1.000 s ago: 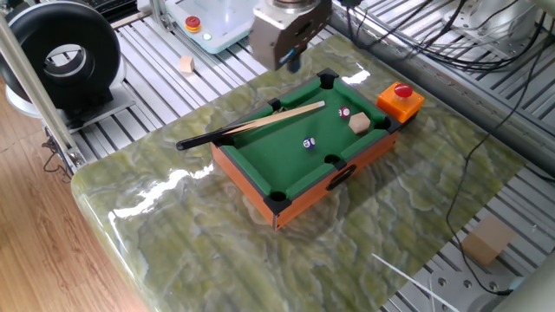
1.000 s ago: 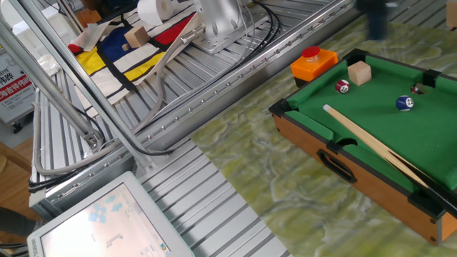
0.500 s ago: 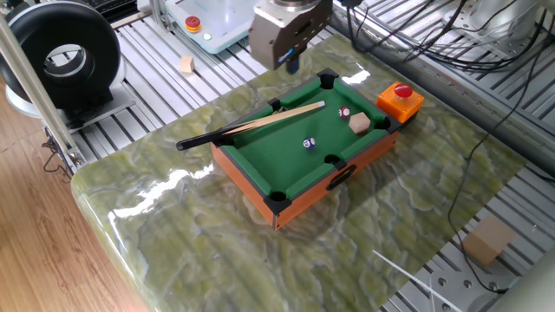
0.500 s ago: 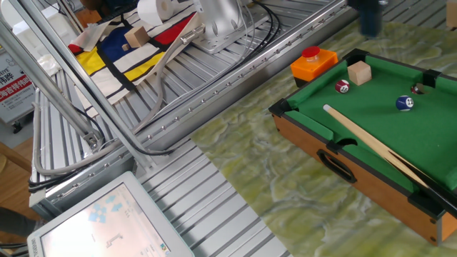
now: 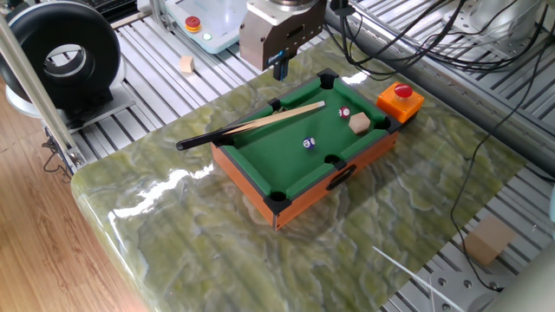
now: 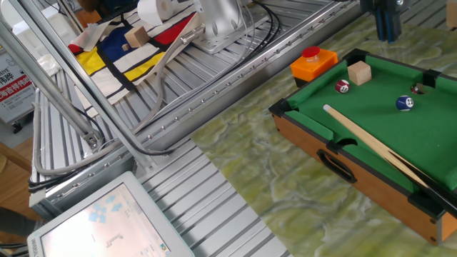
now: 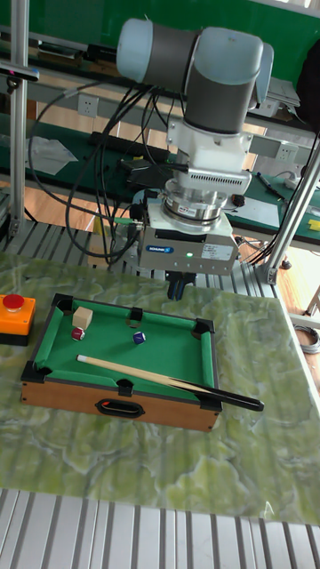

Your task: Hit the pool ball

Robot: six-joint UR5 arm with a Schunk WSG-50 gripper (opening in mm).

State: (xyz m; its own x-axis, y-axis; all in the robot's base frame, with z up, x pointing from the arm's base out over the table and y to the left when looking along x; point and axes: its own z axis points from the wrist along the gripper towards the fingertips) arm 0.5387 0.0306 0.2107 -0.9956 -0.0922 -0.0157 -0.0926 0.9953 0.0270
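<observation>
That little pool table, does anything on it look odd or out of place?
Yes. A tan wooden cube sits on the green felt beside the red-and-white ball, which is no pool gear. The cue stick lies slantwise, its dark butt poking out over the table's rail.

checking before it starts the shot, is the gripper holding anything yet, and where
Nothing is held. The gripper hangs empty above the mini pool table's back rail; the cue stick lies untouched.

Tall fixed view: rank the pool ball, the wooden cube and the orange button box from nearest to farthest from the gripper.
Measured from the gripper, which hangs above the pool table's far rail:
1. pool ball – on the felt, just below and left of it.
2. wooden cube – near the table's left end.
3. orange button box – off the table, at the far left.
</observation>
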